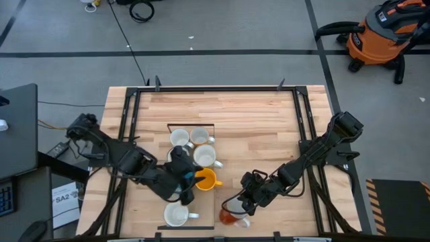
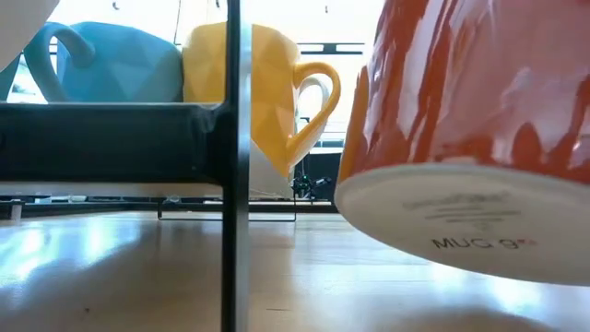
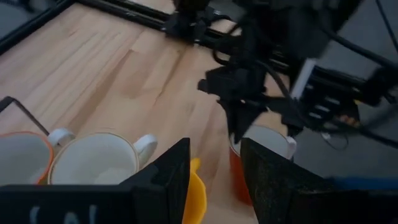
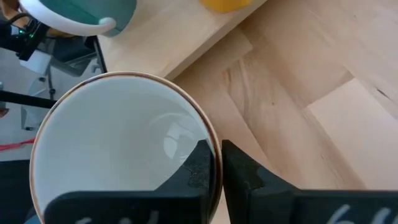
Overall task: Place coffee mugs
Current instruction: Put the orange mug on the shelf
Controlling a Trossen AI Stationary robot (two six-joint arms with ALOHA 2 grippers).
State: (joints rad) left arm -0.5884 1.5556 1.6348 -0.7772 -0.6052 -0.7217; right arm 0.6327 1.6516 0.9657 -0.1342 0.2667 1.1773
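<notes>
Pinching red mug (image 4: 118,149) rim, right hand (image 4: 216,163), tilted off table (image 4: 298,81)

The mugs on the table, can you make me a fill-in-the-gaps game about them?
1. The right gripper has its fingers shut on the rim of the ______ mug.
2. That mug is ______ on the inside.
3. The left gripper hangs over the ______ mug.
4. The low view also shows a ______ mug behind the dark bar.

Missing words: red; white; yellow; blue
</notes>
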